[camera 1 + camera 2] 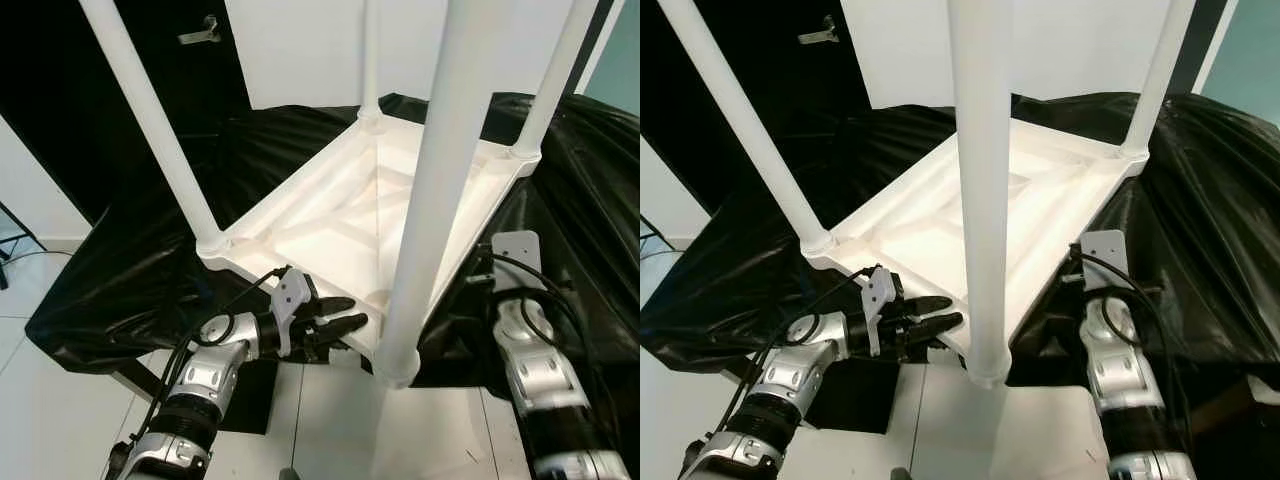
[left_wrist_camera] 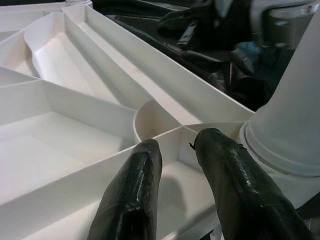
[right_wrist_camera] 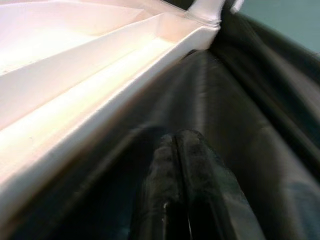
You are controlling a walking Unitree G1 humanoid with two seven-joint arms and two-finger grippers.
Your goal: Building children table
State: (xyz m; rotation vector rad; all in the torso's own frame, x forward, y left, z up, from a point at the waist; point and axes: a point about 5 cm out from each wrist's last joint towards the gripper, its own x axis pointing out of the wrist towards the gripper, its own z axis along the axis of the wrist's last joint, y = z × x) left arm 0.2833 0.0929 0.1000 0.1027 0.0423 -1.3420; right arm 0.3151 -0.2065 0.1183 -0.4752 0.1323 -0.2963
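A white children's table (image 1: 300,200) lies upside down on a black sheet, its ribbed underside up and its legs pointing upward. The nearest leg (image 1: 430,200) stands at the front corner. My left gripper (image 1: 345,312) is at the table's near edge just left of that leg, fingers (image 2: 135,190) slightly apart over a rib, holding nothing; the leg's base (image 2: 290,130) is close beside them. My right gripper (image 3: 175,145) is shut, its tips low beside the table's right rim (image 3: 100,65) over the sheet. The right arm (image 1: 525,340) reaches along that side.
The black sheet (image 1: 140,270) drapes over the low support and hangs down at the front. White floor tiles (image 1: 60,410) lie below. A dark door with a handle (image 1: 200,32) is at the back left, and a white wall behind.
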